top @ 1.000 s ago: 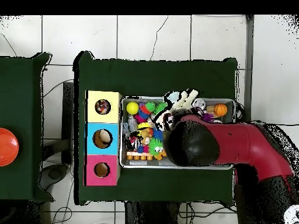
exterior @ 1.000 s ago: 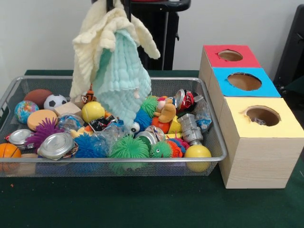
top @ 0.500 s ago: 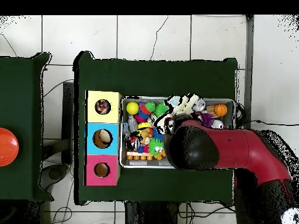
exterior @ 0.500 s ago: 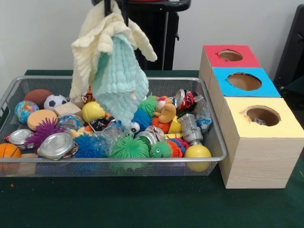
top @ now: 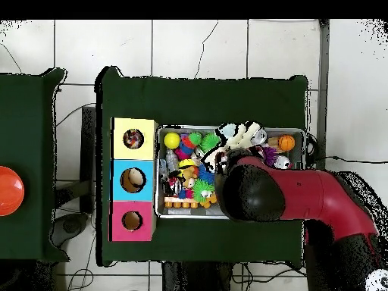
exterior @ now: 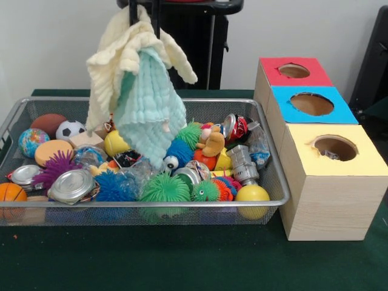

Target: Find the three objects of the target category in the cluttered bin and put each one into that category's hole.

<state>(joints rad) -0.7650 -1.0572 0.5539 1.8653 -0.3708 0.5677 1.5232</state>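
Front view shows cream and mint waffle-knit cloths (exterior: pixel 142 85) hanging clear above the wire mesh bin (exterior: pixel 267 159); overhead, the red arm (top: pixel 303 193) hides most. Black gripper (exterior: pixel 143 9) pinched onto them.

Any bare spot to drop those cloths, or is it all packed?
Bare green table in front of the wire bin, and a strip before the yellow box. The bin is packed edge to edge. The tool holds the cloths above the bin's middle.
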